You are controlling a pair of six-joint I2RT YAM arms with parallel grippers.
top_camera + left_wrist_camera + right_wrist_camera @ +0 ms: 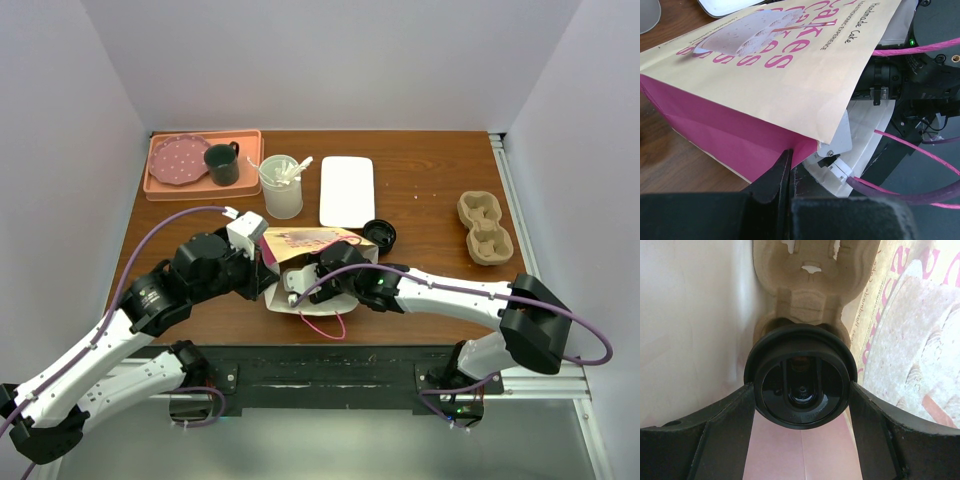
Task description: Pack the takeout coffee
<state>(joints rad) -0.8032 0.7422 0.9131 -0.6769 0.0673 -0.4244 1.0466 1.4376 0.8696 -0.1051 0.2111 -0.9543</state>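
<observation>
The right arm stretches low over the worktop (430,220), its wrist inside a tilted paper bag (310,240). In there the right pincer (800,386) is opening around the black-lidded coffee cup (800,407), with a cardboard carrier (807,295) just beyond. The left arm bends inward, and the left pincer (786,165) is squeezed together on the bag's mouth edge.

Left arm (140,300) reaches up from lower left, left gripper (788,155) jaws pinched tight. Right arm (450,290) stretches in from lower right, right gripper (800,390) jaws wide, letting go of a black-lidded cup (800,407).
</observation>
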